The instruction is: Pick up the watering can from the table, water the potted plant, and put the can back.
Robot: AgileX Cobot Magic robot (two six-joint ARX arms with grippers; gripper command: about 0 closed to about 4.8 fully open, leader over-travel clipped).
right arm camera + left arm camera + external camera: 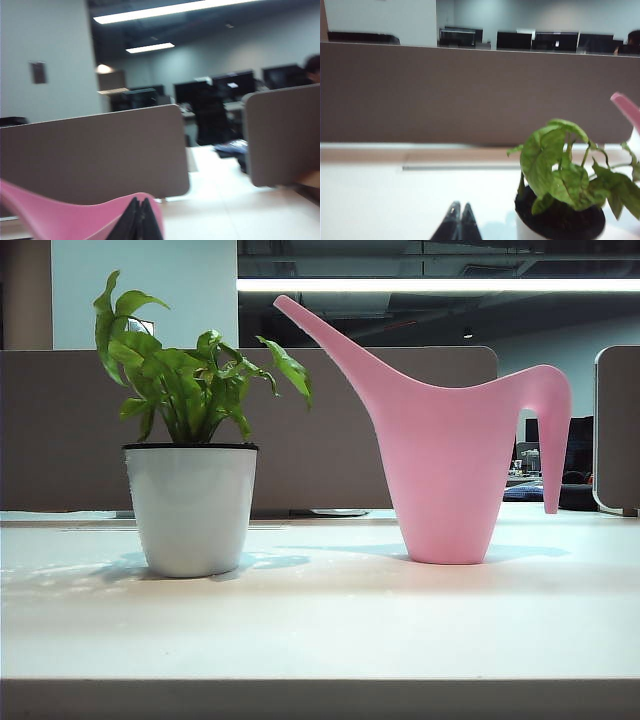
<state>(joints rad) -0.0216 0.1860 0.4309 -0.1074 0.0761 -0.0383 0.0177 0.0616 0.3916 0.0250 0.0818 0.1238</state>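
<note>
The pink watering can (445,470) stands upright on the off-white table (330,630), right of centre, its spout slanting up toward the left. Left of it stands the potted plant (190,505), green leaves in a white pot. Neither gripper shows in the exterior view. In the left wrist view my left gripper (460,206) is shut and empty above the table, with the potted plant (560,220) off to its side and the can's spout tip (626,107) beyond. My right gripper (139,201) is shut with nothing between its fingers, still well short of the can's curved handle (60,217).
A grey-brown partition (330,430) runs along the table's far edge, and a second panel (618,430) stands at the far right. Desks with dark monitors (555,41) lie behind it. The table's darker front edge (320,700) is nearest the exterior camera.
</note>
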